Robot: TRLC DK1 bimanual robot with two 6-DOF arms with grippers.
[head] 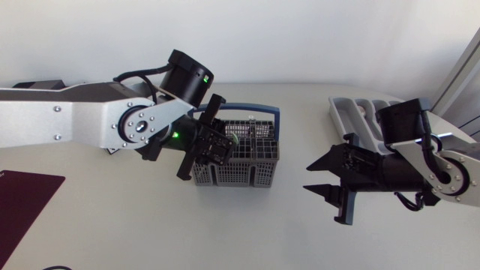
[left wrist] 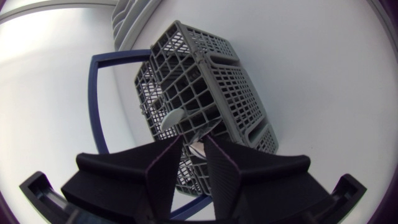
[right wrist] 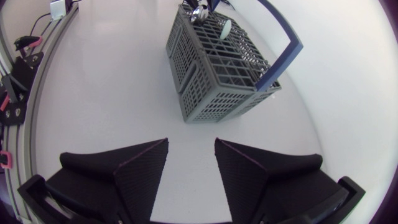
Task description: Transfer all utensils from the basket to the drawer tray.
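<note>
I am looking down on the white counter [head: 112, 232], where the grey basket [head: 251, 169] is standing near the middle with its blue handle [head: 247, 109] raised over it. My left arm is coming in from the left side, and the left end effector [head: 216, 145] is hanging directly over the basket's near end. In the left wrist view the left end effector [left wrist: 194, 142] is pointing down into the basket [left wrist: 230, 81], and a pale spoon [left wrist: 173, 117] is standing in a compartment just ahead of it. The left end effector is released, with nothing in it.

The right end effector [head: 309, 178] is hovering above bare counter, well apart from the basket on its left, and it is released, with nothing in it. In the right wrist view the right end effector [right wrist: 191, 144] is facing the basket [right wrist: 211, 87], where the pale spoon [right wrist: 225, 27] and some metal utensils [right wrist: 199, 12] are sticking up.

The drawer tray [head: 346, 112] is lying at the far right, behind the right arm. A dark mat [head: 22, 199] is showing at the counter's left edge.
</note>
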